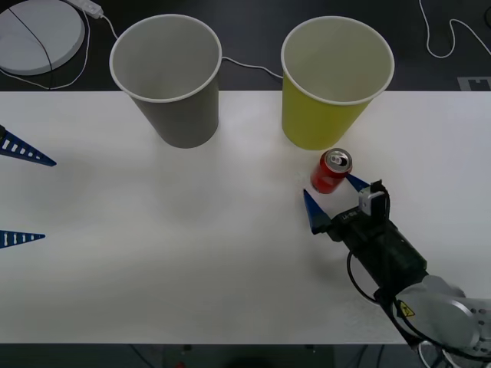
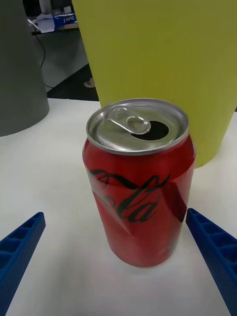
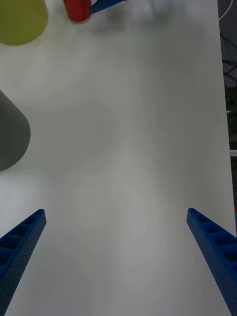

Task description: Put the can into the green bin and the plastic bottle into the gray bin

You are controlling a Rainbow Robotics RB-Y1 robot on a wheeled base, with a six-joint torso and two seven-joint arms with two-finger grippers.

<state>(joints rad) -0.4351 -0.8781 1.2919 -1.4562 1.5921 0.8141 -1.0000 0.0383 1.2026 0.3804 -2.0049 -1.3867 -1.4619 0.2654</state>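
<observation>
The red can (image 1: 331, 172) stands upright on the white table just in front of the green bin (image 1: 332, 84). My right gripper (image 1: 334, 199) is open, its blue fingers reaching toward the can from the near side, one fingertip on each side of it, not touching. Close up, the can (image 2: 138, 187) sits between the two fingers (image 2: 212, 242) with the green bin (image 2: 158, 64) right behind. The gray bin (image 1: 170, 80) stands at the back left. My left gripper (image 1: 19, 192) is open at the table's left edge. The plastic bottle is out of view.
A white round object (image 1: 38, 34) and white cables (image 1: 453, 34) lie on the dark floor beyond the table's far edge. The left wrist view looks across bare white tabletop (image 3: 123, 148) toward the can (image 3: 78, 10) and both bins.
</observation>
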